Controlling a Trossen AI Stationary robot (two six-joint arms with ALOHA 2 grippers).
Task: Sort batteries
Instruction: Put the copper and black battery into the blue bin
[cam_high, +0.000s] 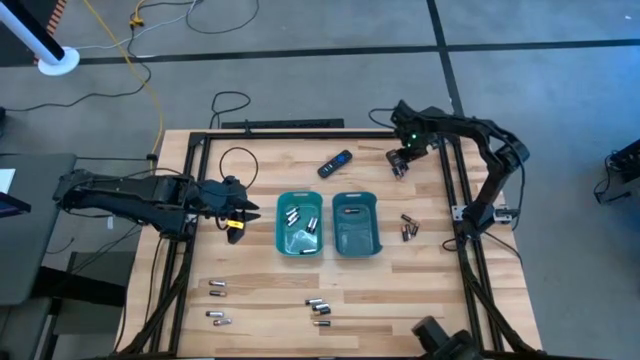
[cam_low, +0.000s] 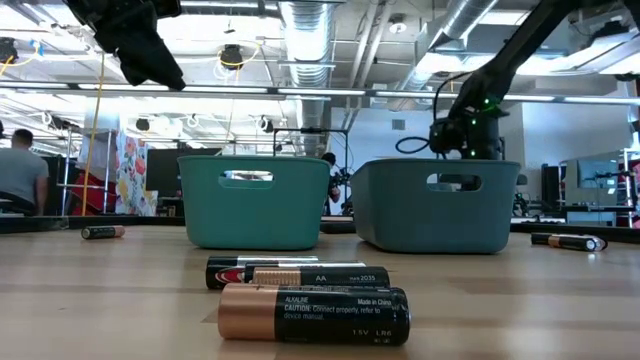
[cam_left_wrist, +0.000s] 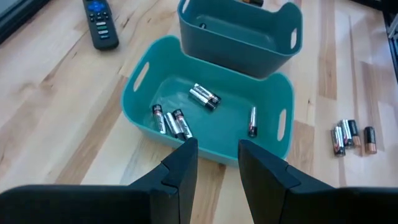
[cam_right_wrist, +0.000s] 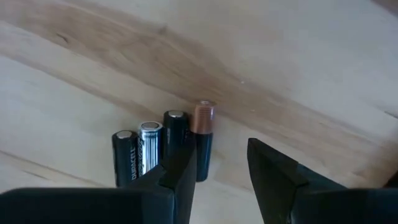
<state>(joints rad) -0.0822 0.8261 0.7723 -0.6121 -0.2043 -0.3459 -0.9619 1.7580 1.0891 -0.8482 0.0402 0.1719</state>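
Note:
Two teal trays stand side by side mid-table: the left one (cam_high: 279, 225) has several batteries (cam_left_wrist: 171, 121) lying on its floor, and the right one (cam_high: 334, 225) stands beside it. My right gripper (cam_right_wrist: 222, 162) points down, open, at the far right of the table (cam_high: 402, 165), just over a row of batteries (cam_right_wrist: 163, 146) lying side by side on the wood. The copper-ended one (cam_right_wrist: 203, 121) shows between the fingers, close to one of them. My left gripper (cam_left_wrist: 217, 155) hangs open and empty to the left of the left tray (cam_high: 237, 215).
Loose batteries lie right of the right tray (cam_high: 407, 228), near the front edge (cam_high: 318, 305) and at the front left (cam_high: 217, 287). A black remote (cam_high: 335, 162) lies behind the trays. A black frame (cam_high: 200, 150) borders the table.

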